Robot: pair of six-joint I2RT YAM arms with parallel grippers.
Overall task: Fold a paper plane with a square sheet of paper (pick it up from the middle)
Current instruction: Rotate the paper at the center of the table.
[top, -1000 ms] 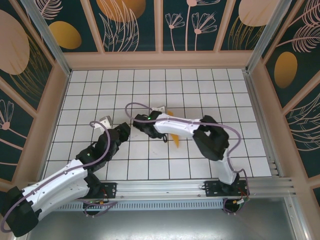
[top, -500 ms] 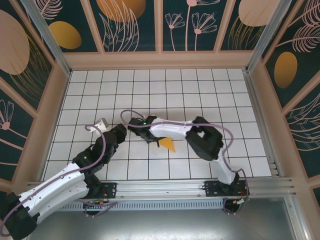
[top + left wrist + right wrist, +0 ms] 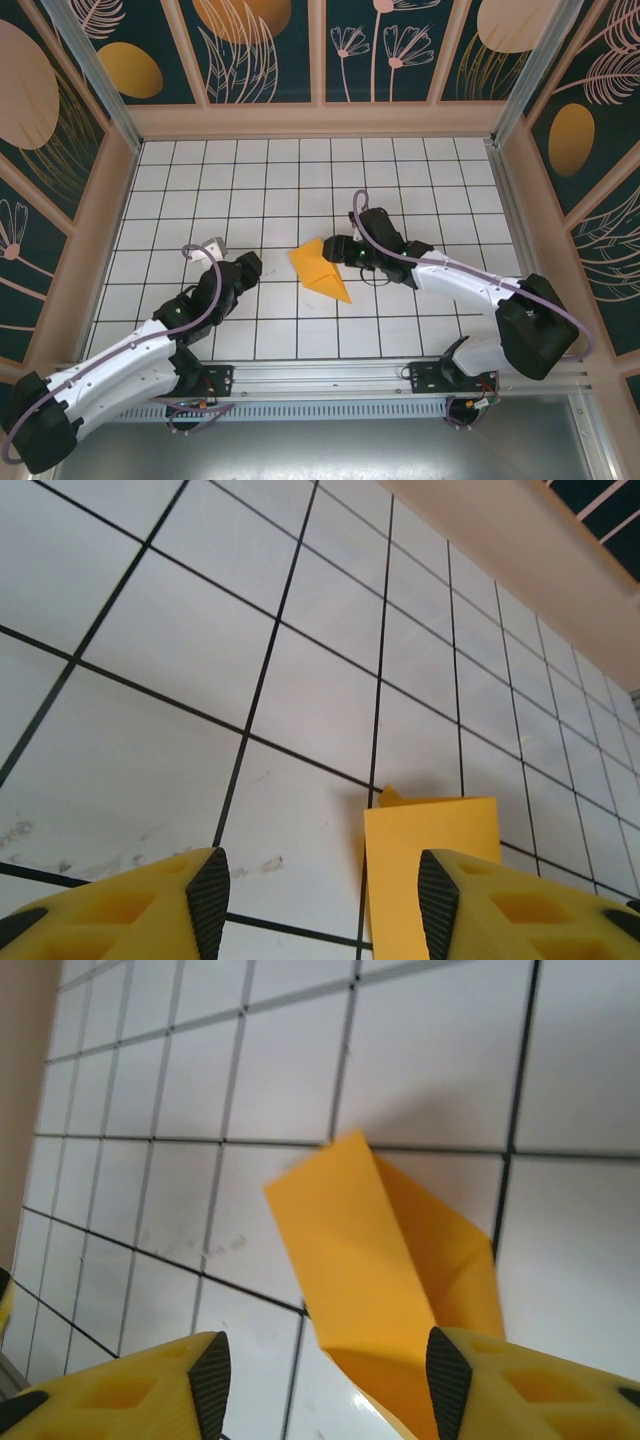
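Observation:
The square sheet of paper (image 3: 320, 270) lies on the white grid table as a creased orange-yellow wedge, its point toward the near right. My right gripper (image 3: 333, 249) hovers at its far right edge, jaws open with nothing between them. In the right wrist view the folded paper (image 3: 360, 1250) sits ahead of the open gripper (image 3: 325, 1385), one flap raised. My left gripper (image 3: 248, 266) stands open about one tile left of the paper. In the left wrist view a corner of the paper (image 3: 430, 840) shows just ahead of the right finger (image 3: 440, 900).
Beige walls (image 3: 320, 120) with painted panels ring the grid table on the far, left and right sides. A metal rail (image 3: 330, 375) carrying both arm bases runs along the near edge. Bare tiles stretch beyond the paper toward the far wall.
My right arm has swung from reaching across to the left back to the right side, uncovering the paper. The paper now lies creased and spread wider. The left gripper shifted slightly right.

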